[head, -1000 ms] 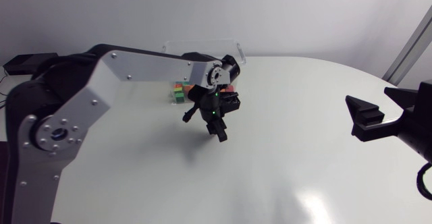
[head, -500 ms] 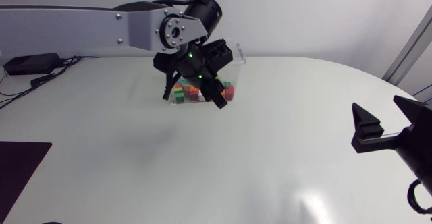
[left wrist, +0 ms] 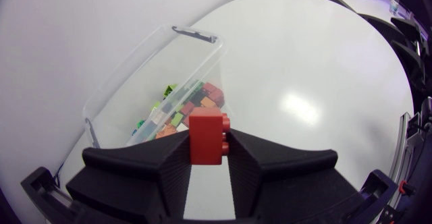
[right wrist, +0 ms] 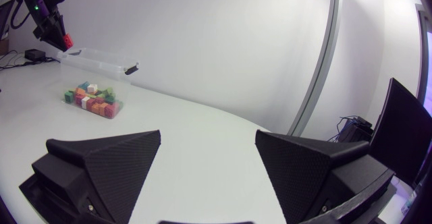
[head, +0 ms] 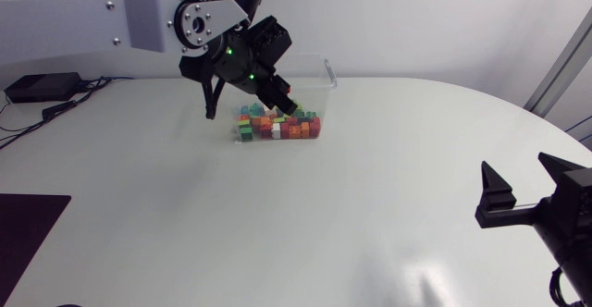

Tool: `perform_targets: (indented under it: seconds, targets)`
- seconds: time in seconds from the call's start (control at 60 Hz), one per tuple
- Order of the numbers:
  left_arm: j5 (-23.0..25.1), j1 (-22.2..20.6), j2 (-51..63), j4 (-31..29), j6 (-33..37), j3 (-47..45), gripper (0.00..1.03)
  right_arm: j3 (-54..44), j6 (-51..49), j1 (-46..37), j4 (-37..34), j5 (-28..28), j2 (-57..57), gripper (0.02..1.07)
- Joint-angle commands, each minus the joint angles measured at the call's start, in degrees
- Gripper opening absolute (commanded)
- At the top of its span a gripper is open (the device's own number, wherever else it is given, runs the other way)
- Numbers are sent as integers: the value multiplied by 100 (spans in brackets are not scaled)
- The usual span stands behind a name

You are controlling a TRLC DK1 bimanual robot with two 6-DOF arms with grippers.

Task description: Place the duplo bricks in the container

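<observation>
As the left gripper [left wrist: 207, 143] pinches the red brick [left wrist: 204, 131] by its studded top and underside above the container [left wrist: 196, 38], brick looks light, stiff, prob. slick. Right gripper [right wrist: 208, 140] wide, empty.

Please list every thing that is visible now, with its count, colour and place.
table: one, white, under everything.
container: one, clear, on the table's far side.
loose bricks: many, red, orange, green and white, inside the container.
red brick: one, red, held above the container.
black box: one, black, table's far left edge.
dark mat: one, black, table's near left corner.
left claw: one, black, shut on the red brick.
right claw: one, black, open and empty, over the table's right side.
</observation>
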Motion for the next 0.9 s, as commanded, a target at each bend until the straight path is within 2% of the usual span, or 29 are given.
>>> perform_targets:
  seconds: [0.0,0.2,0.35,0.633,0.75,0.883]
  targets:
    - [88,110,-153,193,-243,-142,28,-174,-170,72,-98,60,-47,103]
    - [159,198,-92,474,-357,-142,28,-376,-293,239,-327,16,-575,103]
    - [185,409,40,869,-524,-125,28,-596,-363,239,-714,86,-1629,103]
    - [220,646,479,1704,-849,60,28,-728,-354,310,-802,200,-1665,103]
    - [220,699,673,1783,-911,315,28,-728,-381,354,-951,262,-1665,103]
    - [229,804,1139,1687,-963,1035,28,-728,-389,345,-960,262,-1665,103]
